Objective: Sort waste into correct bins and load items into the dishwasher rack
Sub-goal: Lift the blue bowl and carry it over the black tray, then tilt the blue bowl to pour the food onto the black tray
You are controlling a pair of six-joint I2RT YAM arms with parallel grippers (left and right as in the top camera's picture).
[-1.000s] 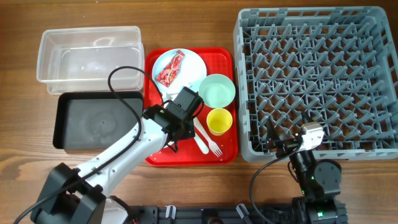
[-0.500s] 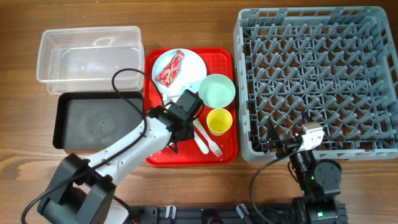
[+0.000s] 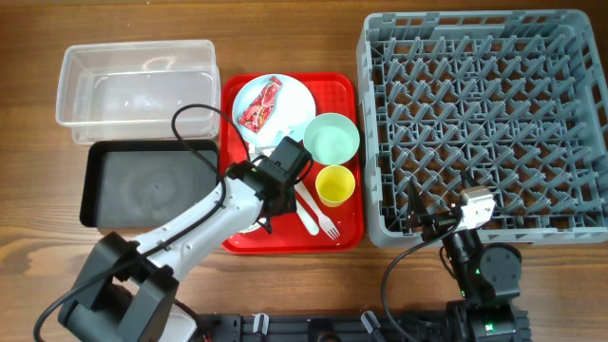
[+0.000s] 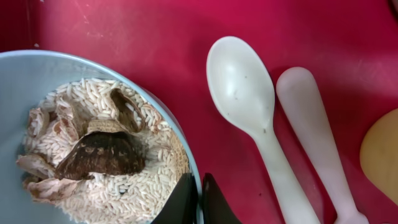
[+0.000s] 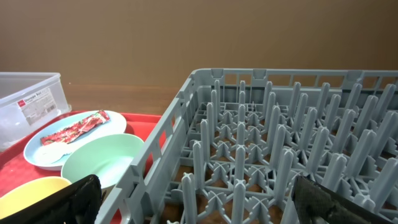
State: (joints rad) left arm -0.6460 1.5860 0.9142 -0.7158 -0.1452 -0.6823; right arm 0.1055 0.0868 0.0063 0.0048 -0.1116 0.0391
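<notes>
Firmly shut, the left end effector (image 4: 198, 202) pinched the rim of the pale blue bowl (image 4: 25, 81), with one finger inside the rim and one outside. The bowl held beige rice leftovers (image 4: 143, 180) with brown bits on top. It sat on the red tray (image 4: 155, 37), toward the front left.

Just right of the bowl lay the white spoon (image 4: 242, 87). Beside that was the handle of the white fork (image 4: 308, 118). Both were flat on the tray.

The yellow cup (image 3: 334, 184) stood to the right of the cutlery, and the mint green bowl (image 3: 332, 138) was just behind the cup. The plate (image 3: 294, 95) sat at the back of the tray, with the red wrapper (image 3: 259, 104) lying on it.

Left of the tray, on the desk (image 3: 38, 256), the clear tub (image 3: 138, 81) sat behind and the black bin (image 3: 152, 185) in front.

The right end effector (image 5: 193, 186) was spread wide and gripped nothing. It sat at the front edge of the grey rack (image 3: 484, 123).
</notes>
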